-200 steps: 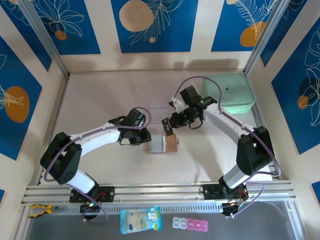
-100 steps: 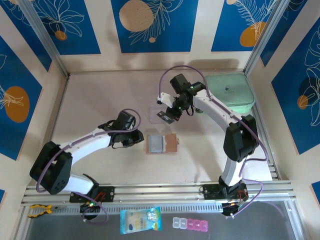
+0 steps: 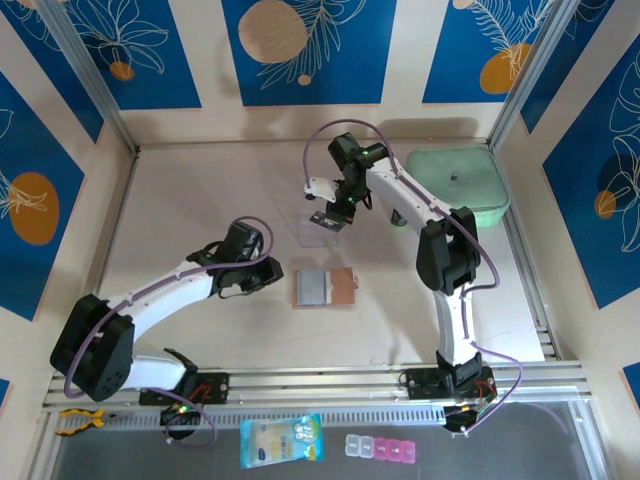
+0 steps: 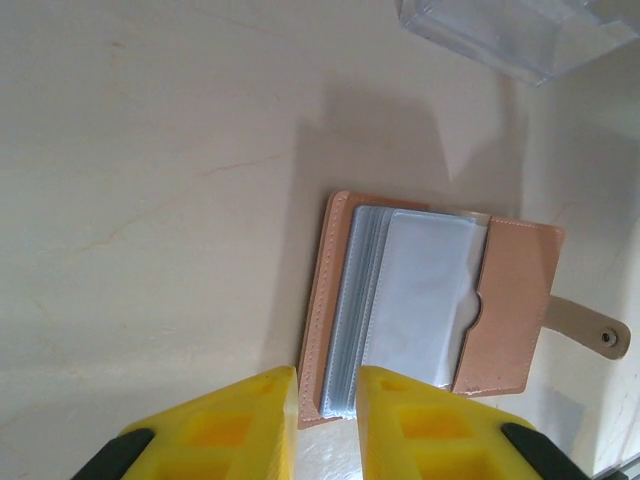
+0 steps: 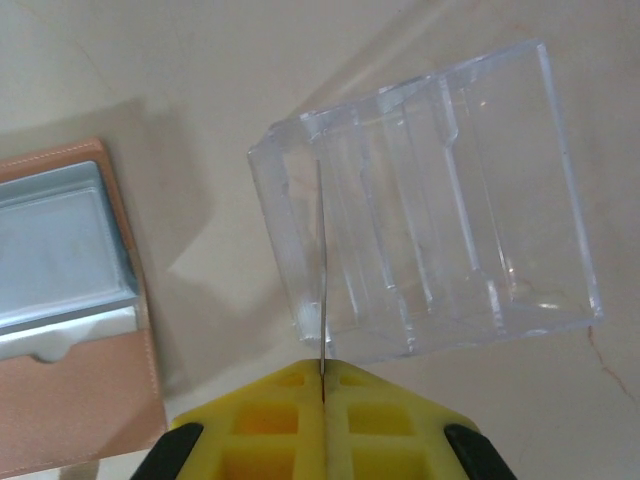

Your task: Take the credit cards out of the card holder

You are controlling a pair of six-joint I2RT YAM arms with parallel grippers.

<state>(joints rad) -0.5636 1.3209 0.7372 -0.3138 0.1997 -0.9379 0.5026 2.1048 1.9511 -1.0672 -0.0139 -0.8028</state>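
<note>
Tan leather-look card holder (image 3: 323,288) lies open and flat mid-table (image 3: 200,200), pale grey pockets (image 4: 420,290) facing up, snap tab (image 4: 590,328) sticking out on the side away from the left arm. Left gripper (image 4: 327,420) sits just beside the holder's other edge, jaws only a narrow gap apart; the holder's corner shows through the gap, can't tell if they touch it. Right gripper (image 5: 322,385) is pinched tight on one credit card (image 5: 322,260), seen edge-on over the end compartment of the clear plastic box (image 5: 450,230), just beyond the holder. Can't tell whether the card is inside the slot. Mint-green case (image 3: 455,185) sits in the far right corner.
</note>
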